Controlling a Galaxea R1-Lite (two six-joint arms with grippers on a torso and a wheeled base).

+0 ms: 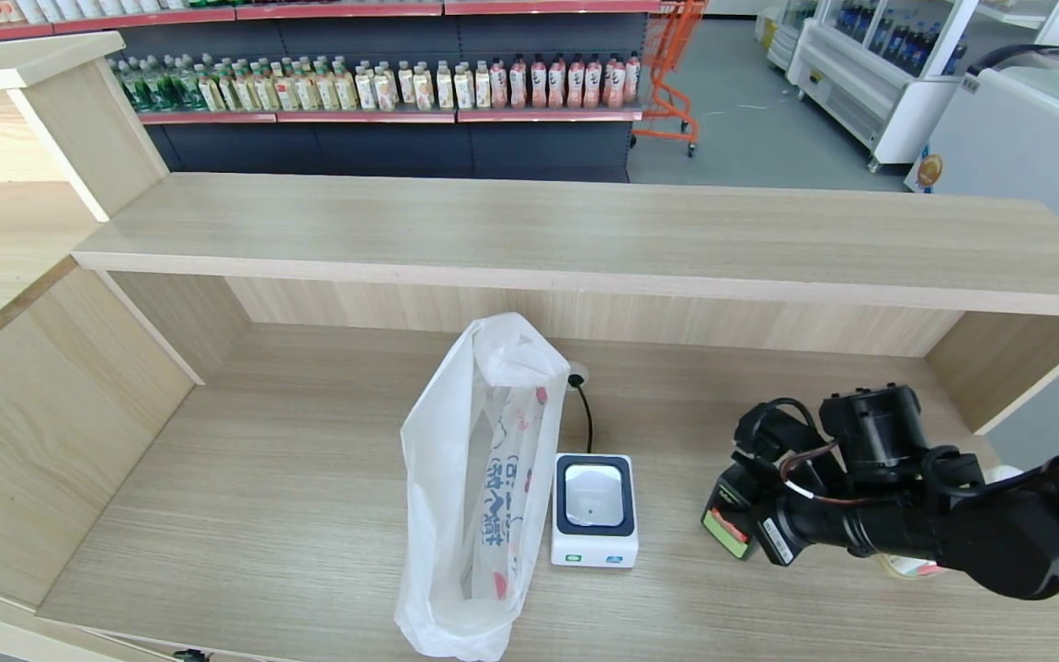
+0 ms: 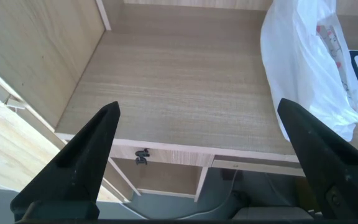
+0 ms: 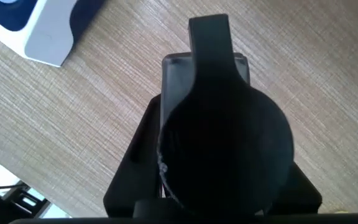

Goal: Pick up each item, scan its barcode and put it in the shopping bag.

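Right pincer [image 1: 750, 526], lower right, grips a dark pack [image 1: 728, 533] — bring it squarely, closely over the scanner [image 1: 594, 506] at centre.

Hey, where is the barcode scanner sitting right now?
In the head view the barcode scanner sits near the middle of the wooden counter, just to the right of the white shopping bag.
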